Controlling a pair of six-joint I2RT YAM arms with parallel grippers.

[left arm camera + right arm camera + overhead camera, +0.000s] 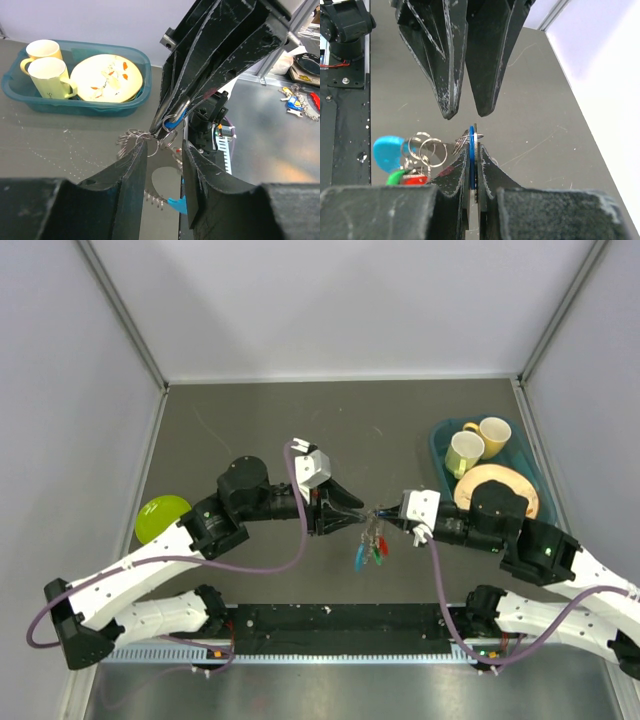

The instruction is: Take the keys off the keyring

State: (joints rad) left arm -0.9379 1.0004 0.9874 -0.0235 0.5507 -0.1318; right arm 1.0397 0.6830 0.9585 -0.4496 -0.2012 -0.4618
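My right gripper is shut on the keyring's bright-blue tab and the silvery strap beside it, edge-on between its fingers. Thin metal rings hang left of it with the keys: a blue head, a green one and a red one. From above, the keys dangle below where both grippers meet. My left gripper is open, its tips right at the rings, facing the right gripper. One ring touches or nearly touches its left fingertip.
A teal tub at the right holds two yellow mugs and a plate. A lime-green ball lies at the left. A second bunch of keys lies on the metal ledge beyond the table edge.
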